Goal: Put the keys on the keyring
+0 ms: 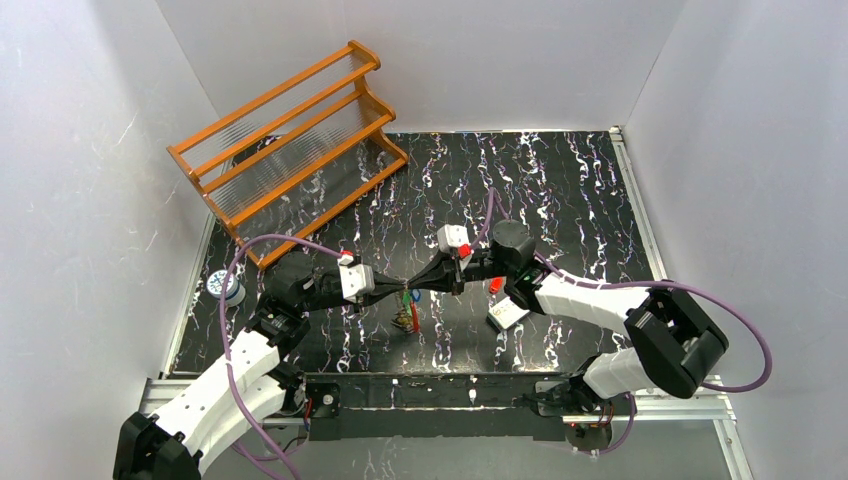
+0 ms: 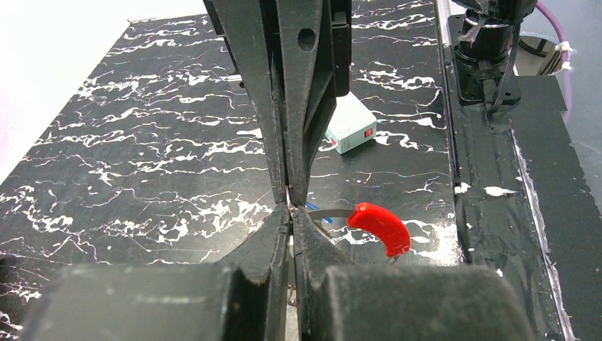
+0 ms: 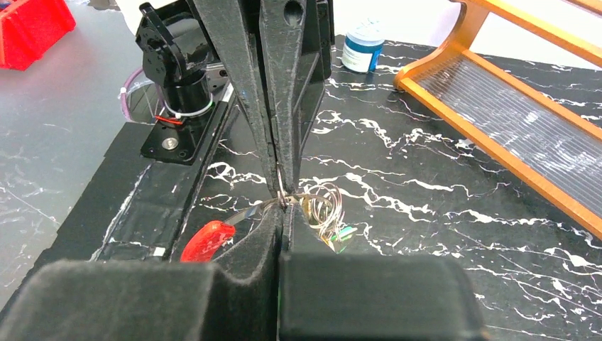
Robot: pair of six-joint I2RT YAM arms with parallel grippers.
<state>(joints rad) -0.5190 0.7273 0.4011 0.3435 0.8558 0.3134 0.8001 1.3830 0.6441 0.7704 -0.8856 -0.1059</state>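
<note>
— Where do the two arms meet?

— Over the middle of the counter (image 1: 560,190), nose to nose. The left gripper (image 1: 398,288) reaches in from the left and the right gripper (image 1: 420,284) from the right, with their tips touching or very nearly so.

— And how are they set?

— Both are closed right down. In the right wrist view a thin loop of wire shows between the left gripper's fingers (image 3: 266,142), just above their tips, so it pinches the keyring (image 3: 325,202). The right gripper's pads (image 3: 213,298) are pressed together at that same spot. Whether they clamp the ring wire or a key blade, I cannot tell.

— Where is the ring itself?

— It is held up off the counter at the pinch, and its silvery coils bulge out to the side away from the arm bases.

— The keys?

— The red key (image 2: 380,227) has its silver blade running into the pinch point. Its head sticks out in the air toward the near edge. A yellow-green key (image 3: 341,238) hangs under the coils. A sliver of blue key head (image 2: 316,207) shows beside the blade.

— Anything else about?

— A white box with red marks (image 2: 350,131) lies on the counter, well apart from the pinch. An orange wooden rack (image 1: 290,140) stands in the far left corner, and a small white-lidded jar (image 3: 363,48) with a blue label sits by the left edge.
</note>
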